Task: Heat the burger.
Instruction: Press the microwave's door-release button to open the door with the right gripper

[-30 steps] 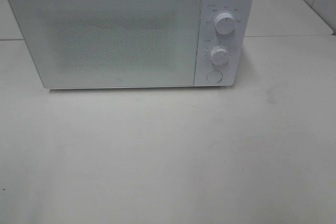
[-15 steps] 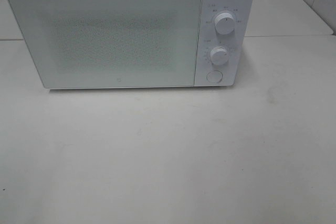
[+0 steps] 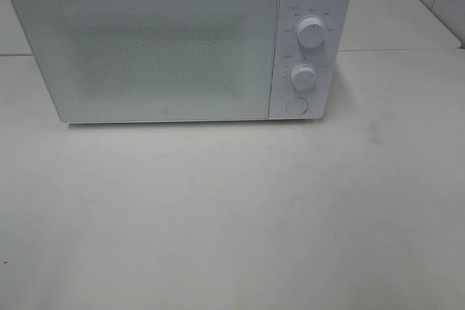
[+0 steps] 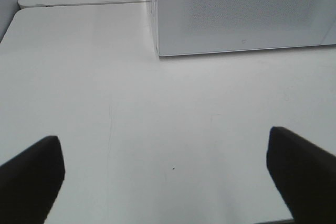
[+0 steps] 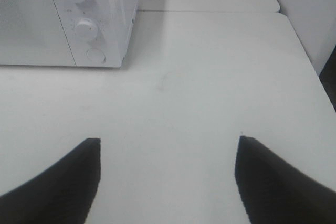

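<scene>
I can't find the burger in any view. It is not on the counter (image 3: 232, 215) and not in either grip, and the frosted door (image 3: 145, 52) hides whatever may be inside, so I can't tell whether it is in there.

Nothing has changed over the last second: the high view matches the earlier ones, with the door shut and the upper knob (image 3: 311, 34) and lower knob (image 3: 303, 78) as they were.

The microwave (image 3: 167, 49) stands toward the far edge of the counter, with the round button (image 3: 296, 105) under the knobs at its right.

The left fingers (image 4: 31, 174) are spread wide and hold nothing. They look across bare counter to the microwave's near left corner. The right fingers (image 5: 63, 182) are also parted and empty, facing the control panel from well back.

Both arms seem parked — I'd say the task is either before its first move or waiting on the heating. Which one, I can't say from here.
</scene>
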Controlling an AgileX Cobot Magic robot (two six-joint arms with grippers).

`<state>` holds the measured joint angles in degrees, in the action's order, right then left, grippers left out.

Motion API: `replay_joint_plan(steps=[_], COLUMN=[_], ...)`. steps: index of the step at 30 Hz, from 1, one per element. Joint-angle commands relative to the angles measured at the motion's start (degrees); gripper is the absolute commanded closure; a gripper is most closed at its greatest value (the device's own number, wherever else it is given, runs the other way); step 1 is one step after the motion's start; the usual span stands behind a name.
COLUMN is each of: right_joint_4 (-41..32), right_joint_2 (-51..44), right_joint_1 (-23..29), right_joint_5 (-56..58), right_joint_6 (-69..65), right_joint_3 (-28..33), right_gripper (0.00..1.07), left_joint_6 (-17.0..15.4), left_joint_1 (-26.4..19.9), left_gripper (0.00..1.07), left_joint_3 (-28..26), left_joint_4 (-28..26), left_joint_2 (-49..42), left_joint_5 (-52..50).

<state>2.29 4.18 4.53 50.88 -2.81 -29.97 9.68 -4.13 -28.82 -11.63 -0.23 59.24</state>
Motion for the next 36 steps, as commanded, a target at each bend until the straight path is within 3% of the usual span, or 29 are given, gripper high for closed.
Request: replay_joint_plan(steps=[1, 36], right_joint_4=[-0.52, -1.09], right_joint_2=[4.13, 43.83], right_joint_1=[-0.52, -0.52], right_joint_5=[-9.22, -52.02], right_joint_6=[-0.17, -0.23], right_joint_3=[-0.34, -0.34], right_gripper=[0.37, 0.37], left_joint_6=[-0.06, -0.06], left_joint_1=[0.17, 0.17], left_gripper=[0.06, 0.06], left_joint_3=[0.23, 0.23], left_joint_4=[-0.40, -0.40], left_joint_2=[-1.38, -1.38], left_joint_5=[-0.11, -0.11])
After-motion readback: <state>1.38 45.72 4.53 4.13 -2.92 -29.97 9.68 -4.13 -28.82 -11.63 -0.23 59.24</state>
